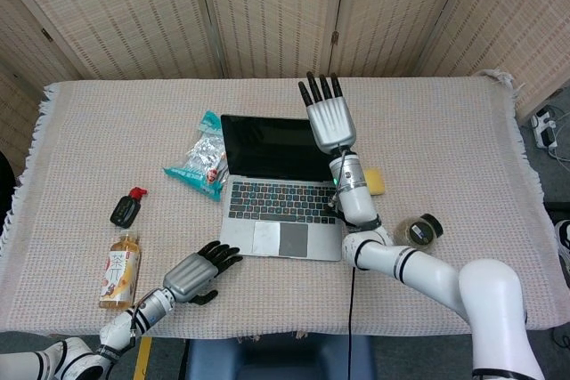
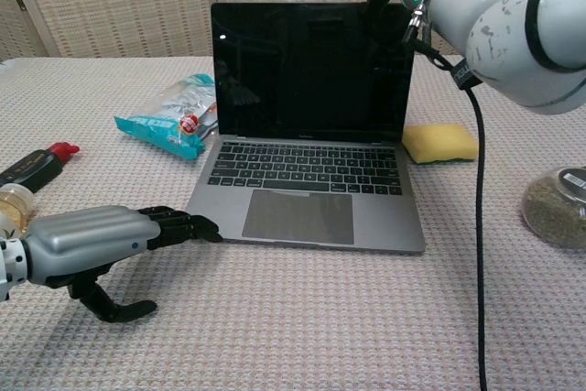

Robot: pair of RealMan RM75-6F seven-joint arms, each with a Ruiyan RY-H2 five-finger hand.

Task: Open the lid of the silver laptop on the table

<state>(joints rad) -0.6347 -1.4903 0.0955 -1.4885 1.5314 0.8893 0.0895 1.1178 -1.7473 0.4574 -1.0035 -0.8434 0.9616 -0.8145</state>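
Note:
The silver laptop [image 1: 278,211] stands open in the middle of the table, its dark screen [image 2: 311,70] near upright and its keyboard showing. My right hand [image 1: 331,122] lies flat against the lid's top right corner, fingers straight and apart, reaching past the top edge. The chest view shows only its wrist and a dark thumb [image 2: 377,8] at the lid's top edge. My left hand [image 1: 198,273] rests on the cloth by the laptop's front left corner, holding nothing, with its fingertips [image 2: 188,226] close to the base.
A teal snack bag [image 1: 203,159] lies left of the laptop, a yellow sponge [image 1: 376,182] at its right. A clear jar [image 1: 419,231] sits further right. A tea bottle [image 1: 119,269] and a small black bottle [image 1: 126,207] lie at the left. A black cable [image 2: 476,226] hangs from the right wrist.

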